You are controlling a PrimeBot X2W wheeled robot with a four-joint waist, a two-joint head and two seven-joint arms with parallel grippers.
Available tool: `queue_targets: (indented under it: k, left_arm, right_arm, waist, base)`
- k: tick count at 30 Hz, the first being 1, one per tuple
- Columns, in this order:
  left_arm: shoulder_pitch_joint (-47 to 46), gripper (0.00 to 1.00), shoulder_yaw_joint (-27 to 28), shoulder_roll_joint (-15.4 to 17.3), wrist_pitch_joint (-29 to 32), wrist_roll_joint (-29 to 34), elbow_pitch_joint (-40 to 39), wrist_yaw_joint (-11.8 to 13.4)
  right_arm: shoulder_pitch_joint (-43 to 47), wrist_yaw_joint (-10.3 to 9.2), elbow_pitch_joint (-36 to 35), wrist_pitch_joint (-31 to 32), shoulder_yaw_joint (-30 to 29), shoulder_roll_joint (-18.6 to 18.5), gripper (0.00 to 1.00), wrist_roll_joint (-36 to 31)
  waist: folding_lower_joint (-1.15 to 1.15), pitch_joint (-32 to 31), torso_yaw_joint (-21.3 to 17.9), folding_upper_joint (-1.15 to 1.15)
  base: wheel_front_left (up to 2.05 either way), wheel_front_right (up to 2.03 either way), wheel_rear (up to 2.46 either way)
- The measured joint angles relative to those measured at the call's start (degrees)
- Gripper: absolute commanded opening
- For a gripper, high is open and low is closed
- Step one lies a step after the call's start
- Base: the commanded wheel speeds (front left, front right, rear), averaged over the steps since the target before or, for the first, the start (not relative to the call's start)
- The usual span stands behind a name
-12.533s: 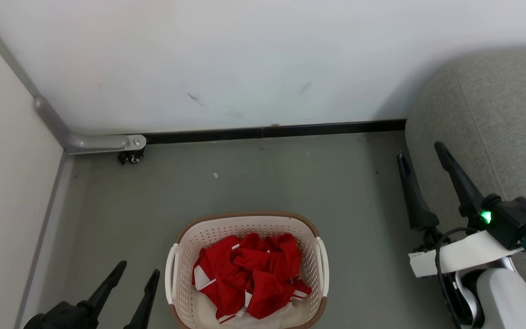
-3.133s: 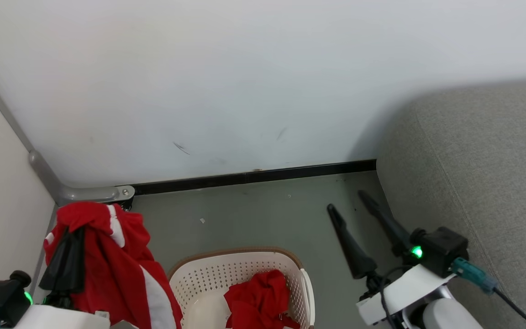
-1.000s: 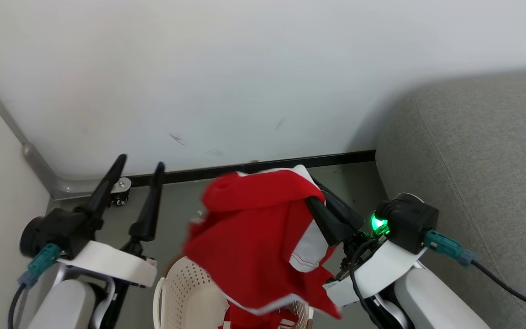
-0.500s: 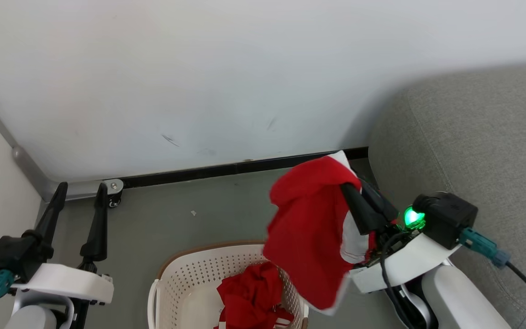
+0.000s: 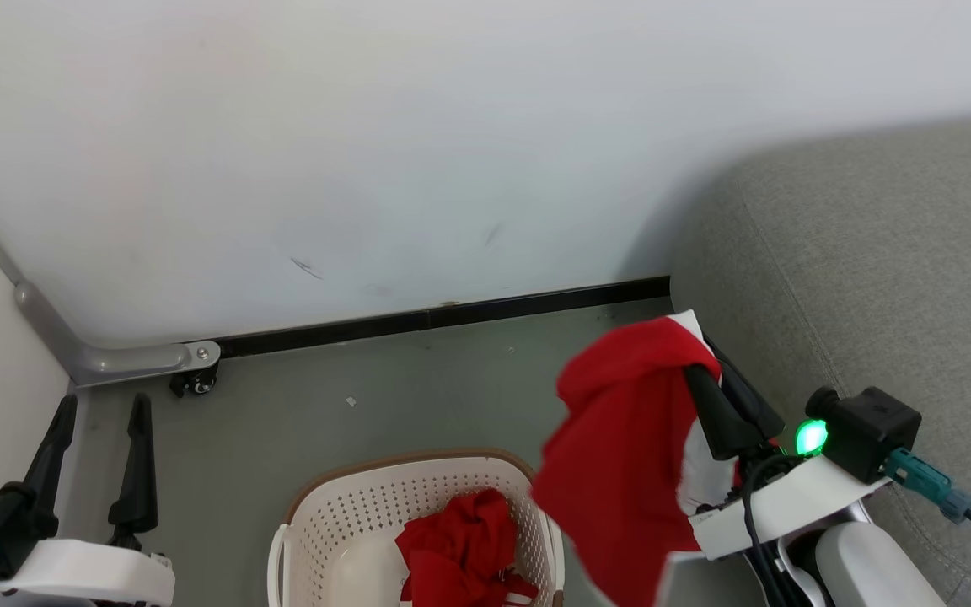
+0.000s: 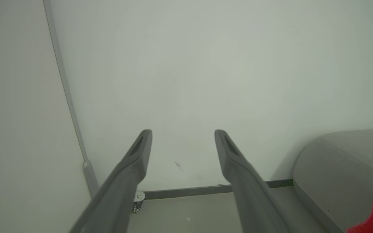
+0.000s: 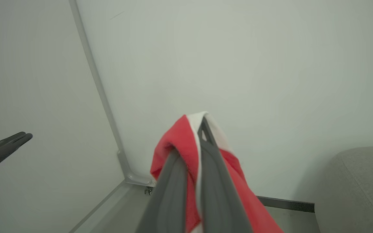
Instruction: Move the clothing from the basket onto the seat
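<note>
Nearest, at the bottom edge of the head view: a cream-white perforated plastic basket with a brown rim [image 5: 342, 506]. Its near half was cut off by the frame. Inside lay a crumpled bundle of thin red fabric with white trim [image 5: 452, 544], toward the basket's right half. The bundle's lower part was cut off too, and how many pieces made it up could not be told.

Left of the basket, apart from it: the left gripper [image 5: 104, 403], its two long dark fingers spread wide, released, nothing between them.

Right of the basket: the right gripper [image 5: 700, 361], clenched on a red garment of thin fabric with white edging [image 5: 620, 472]. The cloth draped over the fingertips and hid them. It hung down beside the basket's right rim, with the hem cut off below. Whether it touched the basket could not be told. In the right wrist view the fabric sat pinched between the two fingers, a white band at the top.

Further right of the basket: a large grey fabric-upholstered seat cushion with a rounded edge [image 5: 873, 278], running out of frame.

Beyond the basket: grey-green floor [image 5: 418, 396], then a black skirting strip [image 5: 452, 316], then a white wall [image 5: 410, 152] with faint dark scuffs. Far left of the basket stood a grey metal bar [image 5: 136, 361] ending at a small black caster [image 5: 193, 385].
</note>
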Motion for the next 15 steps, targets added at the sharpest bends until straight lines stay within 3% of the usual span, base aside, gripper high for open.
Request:
queue_targets:
  k: [15]
  left_arm:
    - [3.75, 1.00, 1.47, -0.43, -0.01, 0.02, 0.12, 0.11]
  right_arm:
    - [1.79, 0.00, 1.75, 0.00, -0.22, -0.09, 0.00, -0.48]
  waist:
    - [0.00, -1.28, 0.16, 0.00]
  base:
    - [0.00, 0.00, 0.00]
